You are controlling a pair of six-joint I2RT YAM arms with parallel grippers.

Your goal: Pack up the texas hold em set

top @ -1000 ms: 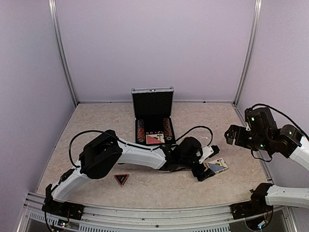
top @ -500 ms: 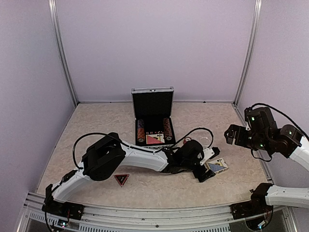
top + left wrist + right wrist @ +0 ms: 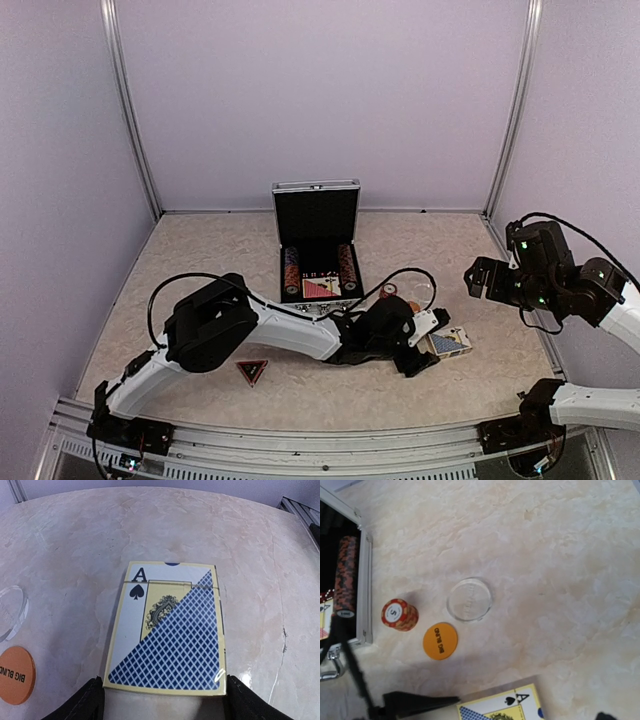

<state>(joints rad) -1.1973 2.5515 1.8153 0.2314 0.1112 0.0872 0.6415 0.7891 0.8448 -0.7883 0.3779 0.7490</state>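
Observation:
The silver case (image 3: 316, 187) stands open at the back centre, with chip rows (image 3: 291, 270) and a red deck (image 3: 322, 288) inside. The blue deck (image 3: 167, 645) lies flat on the table, also seen in the top view (image 3: 450, 343). My left gripper (image 3: 427, 342) is open, its fingers (image 3: 92, 702) straddling the deck's near end. A short chip stack (image 3: 399, 614), an orange BIG BLIND button (image 3: 440, 640) and a clear round button (image 3: 469, 599) lie right of the case. The red triangle (image 3: 252, 372) lies at the front left. My right gripper (image 3: 476, 280) hangs open above the right side, holding nothing.
The left arm (image 3: 290, 335) and its cable stretch across the table in front of the case. The case's metal handle (image 3: 330, 665) sticks out toward the front. Metal rails (image 3: 300, 440) line the near table edge.
My left wrist has shifted slightly left, uncovering the chip stack and buttons beside the case. The blue deck has stayed in place. The right arm has not moved.

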